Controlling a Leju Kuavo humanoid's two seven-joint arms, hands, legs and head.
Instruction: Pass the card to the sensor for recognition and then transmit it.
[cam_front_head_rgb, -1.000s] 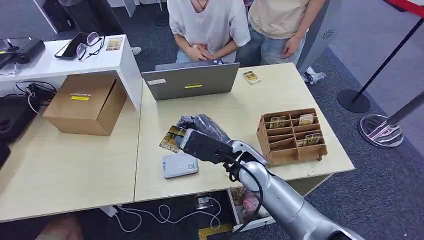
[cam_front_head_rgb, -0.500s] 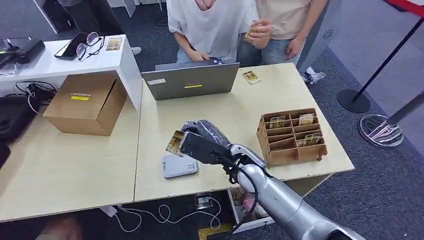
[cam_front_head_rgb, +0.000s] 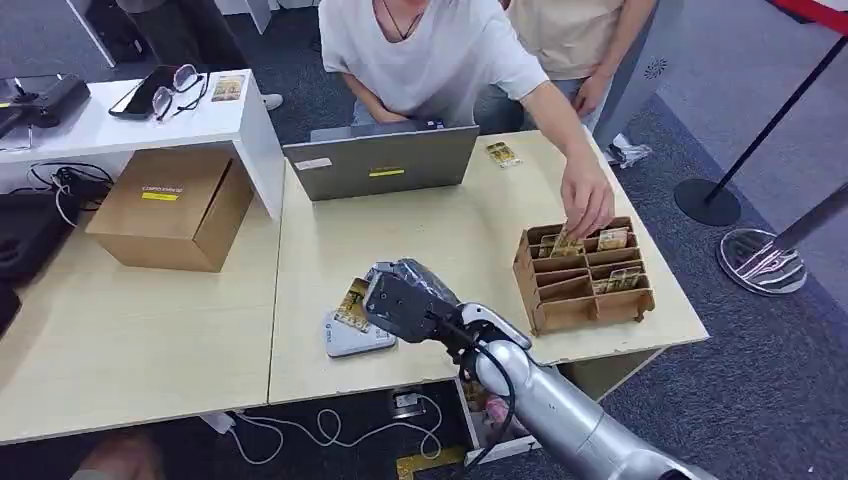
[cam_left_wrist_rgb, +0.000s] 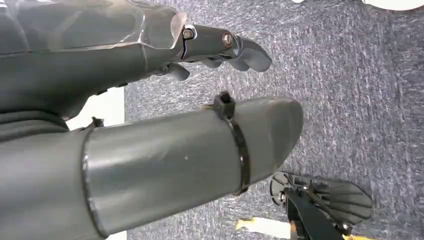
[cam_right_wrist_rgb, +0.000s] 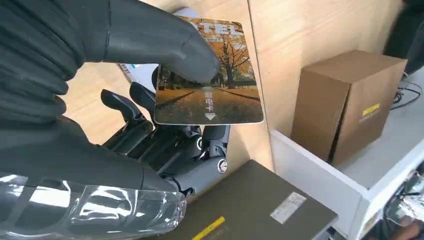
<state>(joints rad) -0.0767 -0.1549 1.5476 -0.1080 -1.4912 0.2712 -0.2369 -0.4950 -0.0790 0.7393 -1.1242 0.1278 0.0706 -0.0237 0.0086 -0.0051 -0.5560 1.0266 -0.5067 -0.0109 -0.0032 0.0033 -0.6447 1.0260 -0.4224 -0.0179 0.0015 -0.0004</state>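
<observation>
The right robot hand pinches the card over the sensor near the table's front edge. Left robot hand hangs with its fingers apart, holding nothing. A person's hand reaches into the divided wooden box holding cards.

The right hand holds the card over the sensor, which lies near the front edge of the surface. The divided box stands toward the right edge, with a person's hand reaching into its back row. The laptop sits at the back edge, a loose card beside it to the right. The cardboard box stands on the adjoining left surface, under a raised shelf.
</observation>
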